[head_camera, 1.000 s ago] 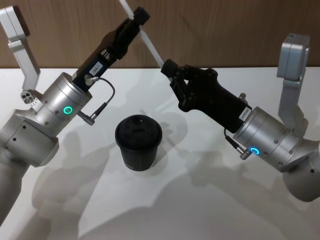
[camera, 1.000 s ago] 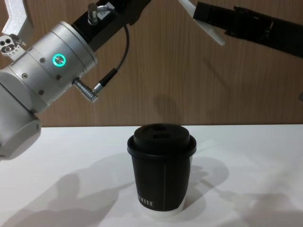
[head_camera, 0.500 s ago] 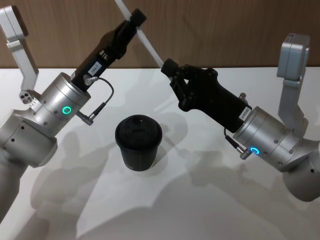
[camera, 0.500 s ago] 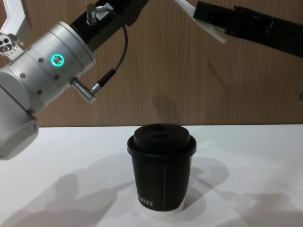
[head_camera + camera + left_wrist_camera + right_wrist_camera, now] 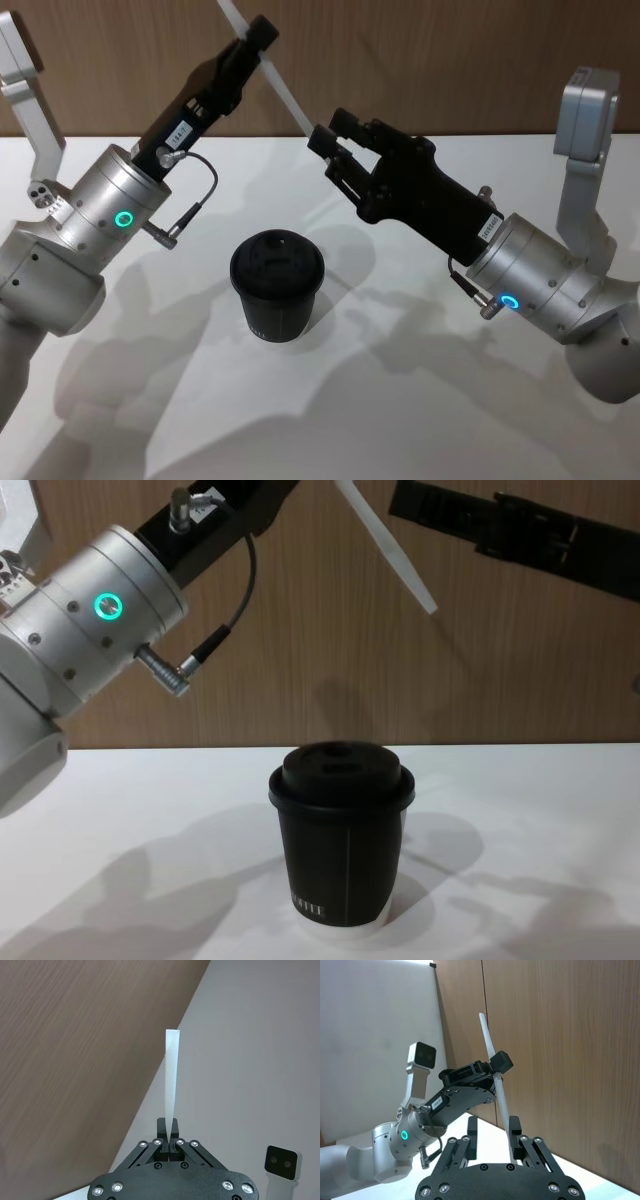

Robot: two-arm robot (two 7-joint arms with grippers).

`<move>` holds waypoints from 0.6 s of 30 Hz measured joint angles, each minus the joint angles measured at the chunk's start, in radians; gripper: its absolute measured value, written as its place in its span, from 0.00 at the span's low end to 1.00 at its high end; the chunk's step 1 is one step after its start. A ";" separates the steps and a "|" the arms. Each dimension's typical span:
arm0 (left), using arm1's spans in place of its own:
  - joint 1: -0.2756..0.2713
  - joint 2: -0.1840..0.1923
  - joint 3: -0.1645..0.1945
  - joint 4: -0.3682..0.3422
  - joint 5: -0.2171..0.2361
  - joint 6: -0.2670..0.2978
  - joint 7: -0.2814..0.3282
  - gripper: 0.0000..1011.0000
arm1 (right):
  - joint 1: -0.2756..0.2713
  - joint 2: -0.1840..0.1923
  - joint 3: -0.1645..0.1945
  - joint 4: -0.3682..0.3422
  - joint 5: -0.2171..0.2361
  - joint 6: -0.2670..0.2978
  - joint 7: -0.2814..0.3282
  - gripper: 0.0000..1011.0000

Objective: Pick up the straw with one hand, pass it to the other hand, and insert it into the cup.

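The white straw [image 5: 280, 88] hangs slanted in the air above and behind the cup, and my left gripper [image 5: 258, 32] is shut on its upper part. In the left wrist view the straw [image 5: 170, 1080] sticks straight out from the shut left gripper [image 5: 168, 1132]. My right gripper [image 5: 330, 127] is open beside the straw's lower end. In the right wrist view the straw [image 5: 500, 1100] runs close to one finger of the right gripper [image 5: 493, 1127]. The black lidded cup [image 5: 277, 285] stands upright on the table, apart from both grippers. The chest view shows the cup [image 5: 342, 845] with the straw [image 5: 395, 555] above it.
The white table [image 5: 420, 400] spreads around the cup. A wooden wall [image 5: 330, 670] rises behind the table. A dark cable with a metal plug [image 5: 190, 215] loops off my left wrist.
My right gripper has opened and let go of the straw's lower end. The left gripper, now shut on the straw, has carried it a little to the left.
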 joint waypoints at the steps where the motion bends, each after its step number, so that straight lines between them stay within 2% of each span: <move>1: 0.000 0.003 0.000 -0.002 0.001 -0.002 0.002 0.00 | 0.000 0.000 0.000 0.000 0.000 0.000 0.000 0.35; 2: 0.001 0.007 0.000 -0.007 0.005 -0.006 0.007 0.00 | 0.000 0.000 0.000 0.000 0.000 0.000 0.000 0.41; 5: 0.002 0.016 0.001 -0.016 0.016 -0.012 0.016 0.00 | 0.000 0.000 0.000 0.000 0.000 0.000 0.000 0.51; 6: 0.003 0.023 0.002 -0.022 0.024 -0.016 0.022 0.00 | 0.000 0.000 0.000 0.000 0.000 0.000 0.000 0.51; 15: 0.006 0.075 0.012 -0.070 0.094 -0.037 0.072 0.00 | 0.000 0.000 0.000 0.000 0.000 0.000 0.000 0.82; 18: 0.007 0.090 0.015 -0.083 0.118 -0.040 0.086 0.00 | 0.000 0.000 0.000 0.000 0.000 0.000 0.000 0.87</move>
